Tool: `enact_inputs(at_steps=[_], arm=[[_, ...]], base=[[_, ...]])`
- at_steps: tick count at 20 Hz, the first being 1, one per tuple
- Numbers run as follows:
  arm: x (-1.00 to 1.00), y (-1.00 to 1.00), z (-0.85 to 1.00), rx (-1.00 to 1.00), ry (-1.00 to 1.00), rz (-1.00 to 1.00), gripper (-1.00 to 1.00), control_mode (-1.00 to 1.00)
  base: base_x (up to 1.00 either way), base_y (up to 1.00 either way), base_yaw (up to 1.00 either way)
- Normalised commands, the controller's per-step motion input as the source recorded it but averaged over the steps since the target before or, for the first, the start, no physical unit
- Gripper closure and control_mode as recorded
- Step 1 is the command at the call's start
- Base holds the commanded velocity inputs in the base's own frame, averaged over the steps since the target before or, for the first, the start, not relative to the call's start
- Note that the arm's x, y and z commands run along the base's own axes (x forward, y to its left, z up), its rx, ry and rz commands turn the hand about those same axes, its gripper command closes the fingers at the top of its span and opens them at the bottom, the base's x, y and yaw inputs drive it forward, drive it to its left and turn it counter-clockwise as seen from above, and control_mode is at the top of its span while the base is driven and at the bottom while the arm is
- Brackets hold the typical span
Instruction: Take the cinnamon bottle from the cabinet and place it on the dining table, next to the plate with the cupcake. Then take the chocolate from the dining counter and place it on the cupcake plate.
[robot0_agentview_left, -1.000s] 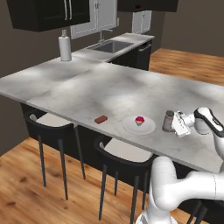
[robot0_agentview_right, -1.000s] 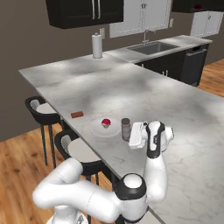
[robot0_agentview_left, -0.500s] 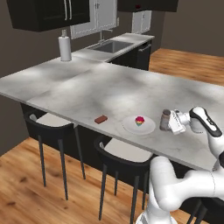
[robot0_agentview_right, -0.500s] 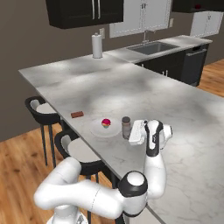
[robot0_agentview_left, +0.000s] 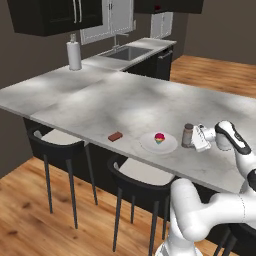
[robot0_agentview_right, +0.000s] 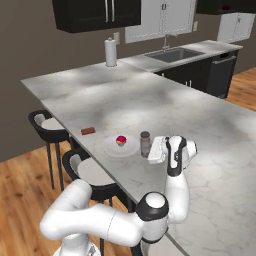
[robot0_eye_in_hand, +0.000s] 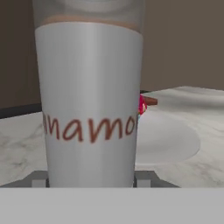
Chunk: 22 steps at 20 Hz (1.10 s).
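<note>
The cinnamon bottle (robot0_agentview_left: 187, 135) stands upright at mid-right, just left of the gripper (robot0_agentview_left: 202, 139), which probably holds it.

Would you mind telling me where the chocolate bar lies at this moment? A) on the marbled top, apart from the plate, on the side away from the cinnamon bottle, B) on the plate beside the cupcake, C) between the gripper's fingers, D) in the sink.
A: the chocolate bar lies flat on the marbled top, apart from the plate, with the cinnamon bottle on the plate's other side.
</note>
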Motion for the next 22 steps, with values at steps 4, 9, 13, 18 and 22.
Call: enact_inputs(at_steps=[4, 9, 13, 18, 22], arm=[[0.0, -0.15, -0.31, 0.0, 0.0, 0.0, -1.0, -1.0], [-0.01, -0.32, -0.14, 0.0, 0.0, 0.0, -1.0, -1.0], [-0.07, -0.26, -0.02, 0.0, 0.0, 0.0, -1.0, -1.0], [-0.29, -0.24, 0.0, 0.0, 0.0, 0.0, -1.0, -1.0], [-0.46, -0.14, 0.03, 0.0, 0.0, -0.07, -1.0, -1.0]], base=[[0.0, 0.0, 0.0], [0.0, 0.0, 0.0], [0.0, 0.0, 0.0], [0.0, 0.0, 0.0], [0.0, 0.0, 0.0]])
